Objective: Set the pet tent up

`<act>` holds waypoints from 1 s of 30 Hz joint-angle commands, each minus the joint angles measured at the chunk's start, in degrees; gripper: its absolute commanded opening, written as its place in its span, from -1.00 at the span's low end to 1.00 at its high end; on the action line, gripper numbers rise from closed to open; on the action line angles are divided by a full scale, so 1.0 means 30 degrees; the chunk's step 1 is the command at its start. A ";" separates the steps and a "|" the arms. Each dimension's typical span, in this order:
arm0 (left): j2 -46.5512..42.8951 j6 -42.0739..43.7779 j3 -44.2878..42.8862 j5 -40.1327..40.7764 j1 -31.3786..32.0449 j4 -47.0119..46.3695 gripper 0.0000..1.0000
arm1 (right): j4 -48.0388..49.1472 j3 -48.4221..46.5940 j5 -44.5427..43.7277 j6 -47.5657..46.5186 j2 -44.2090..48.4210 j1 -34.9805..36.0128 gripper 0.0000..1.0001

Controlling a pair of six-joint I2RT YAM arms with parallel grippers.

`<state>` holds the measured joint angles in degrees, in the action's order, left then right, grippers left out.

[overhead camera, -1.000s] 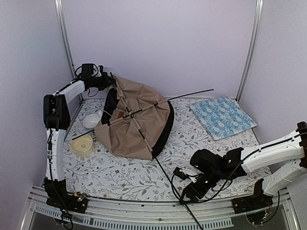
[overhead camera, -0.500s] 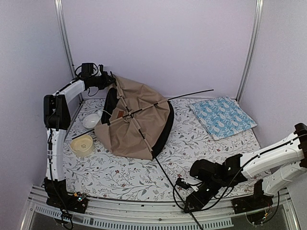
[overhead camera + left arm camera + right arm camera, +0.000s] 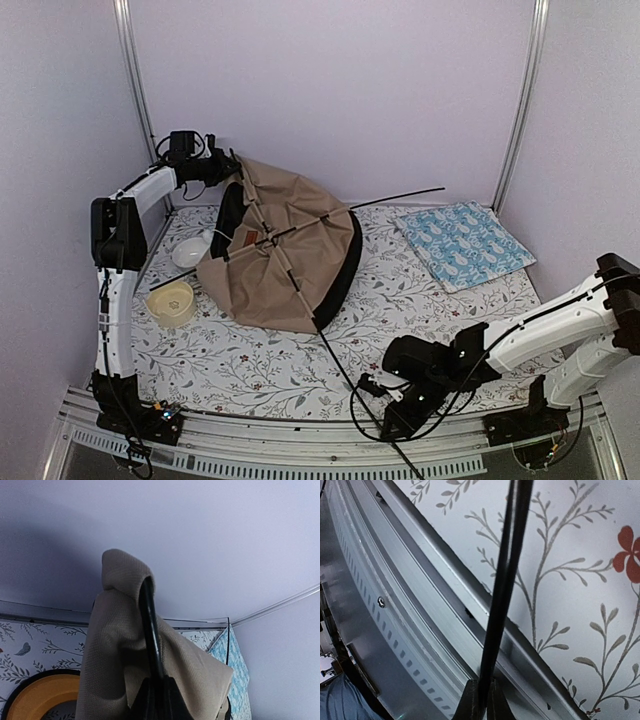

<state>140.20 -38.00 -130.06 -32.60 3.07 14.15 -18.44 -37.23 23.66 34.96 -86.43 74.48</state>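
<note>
Plainly, the right gripper [image 3: 481, 700] is clamped on the near end of a thin black pole [image 3: 345, 369]. The pole runs diagonally away and leftward to the tan canvas pet tent [image 3: 285, 255], slumped at the rear left of the floral table [image 3: 250, 370]. The left gripper [image 3: 159, 700] pinches a black pole at the tent's upper corner. The metal front rail [image 3: 300, 440] lies just beneath the right gripper, and the room to move is rightward.

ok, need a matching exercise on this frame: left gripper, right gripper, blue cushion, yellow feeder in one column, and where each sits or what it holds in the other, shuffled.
1. left gripper
2. right gripper
3. blue cushion
4. yellow feeder

A. lying flat at the far right of the table
B. shut on the black pole by the near table edge
C. on the left side, beside the pet tent
D. shut on a black pole at the pet tent's raised corner, far left

Pairs: 1-D, 2-B, 3-A, 4-C
</note>
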 commanded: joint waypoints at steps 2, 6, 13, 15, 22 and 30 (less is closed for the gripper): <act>0.0033 0.0880 -0.0316 0.0610 -0.0370 -0.0505 -0.53 | -0.0974 -0.1033 -0.2404 -0.0755 0.0937 0.0044 -1.00; -0.1012 0.1347 0.0810 0.1052 -0.0354 -0.0727 -0.10 | -0.0741 -0.1500 -0.3334 -0.1325 0.1935 -0.0283 -1.00; -0.3159 0.2470 0.2015 0.2290 -0.0357 -0.0317 0.37 | 0.0355 -0.1611 -0.4006 -0.1732 0.3150 -0.0831 -1.00; -0.4091 0.2694 0.3087 0.2675 -0.0324 -0.0562 0.43 | 0.0489 -0.1665 -0.4026 -0.1830 0.3241 -0.0996 -1.00; -0.8168 0.3063 0.6958 0.3668 0.0123 -0.1796 0.46 | 0.0854 -0.1723 -0.4088 -0.2099 0.3470 -0.1451 -1.00; -1.4833 0.2940 1.6063 0.5288 0.2628 -0.5406 0.28 | 0.1191 -0.2321 -0.4229 -0.2327 0.3930 -0.1838 -1.00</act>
<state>102.91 -29.87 -93.43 -19.88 5.56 4.60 -19.18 -41.10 13.54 29.69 -76.75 70.04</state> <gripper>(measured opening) 0.658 0.034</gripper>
